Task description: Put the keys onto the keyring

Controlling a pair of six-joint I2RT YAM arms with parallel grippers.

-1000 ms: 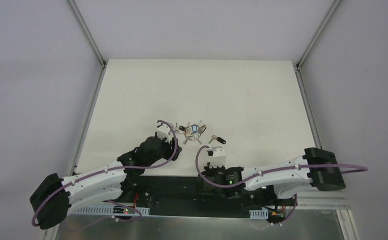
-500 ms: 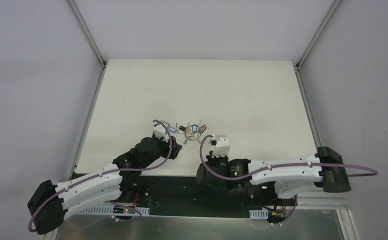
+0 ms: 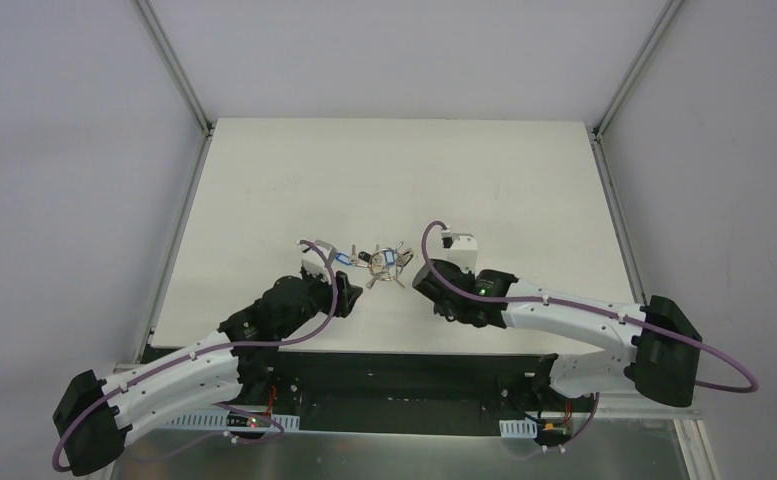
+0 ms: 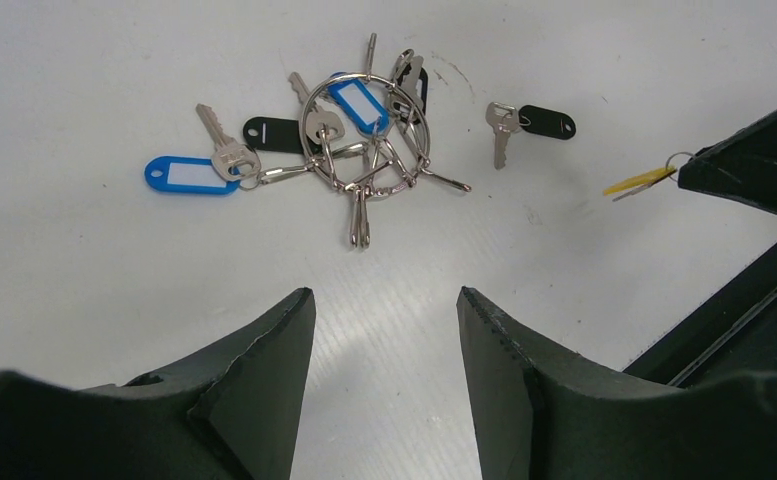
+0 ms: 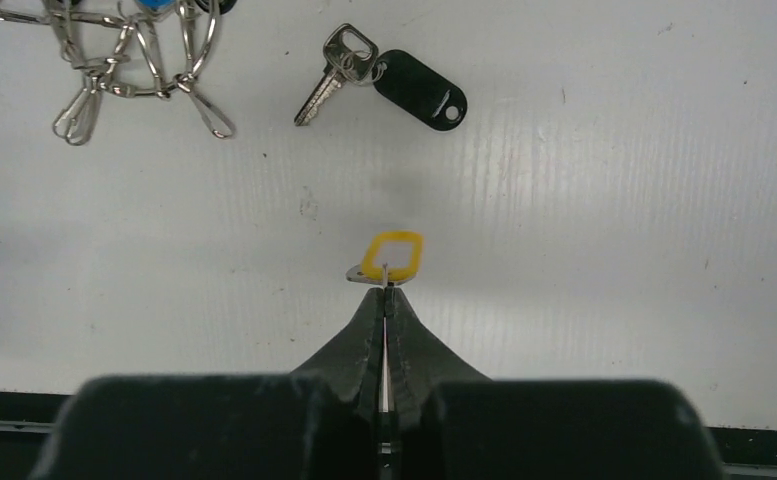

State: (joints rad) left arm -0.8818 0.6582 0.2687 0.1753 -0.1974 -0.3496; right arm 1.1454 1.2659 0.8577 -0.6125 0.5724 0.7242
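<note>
Step in hand: carrying a loose key to the ring. Right jaws are closed on the yellow key (image 5: 392, 258), which sticks out beyond their tips, to the right of the keyring (image 4: 364, 125) and a little nearer to me. Keyring lies flat on the desk (image 3: 504, 190) near its middle, with silver keys and blue and black tags bunched on and around it. Black key (image 5: 404, 80) lies loose on the desk, just right of the keyring, not threaded. Left jaws stand part open, gripping nothing, on the near side of the keyring and pointed at it. I judge that neither loose key is on the ring yet. Next move, in my view: right jaws open and let the yellow key fall to the desk, then go empty to the keyring. Fine alignment is needed; the ring is thin and may slide.
</note>
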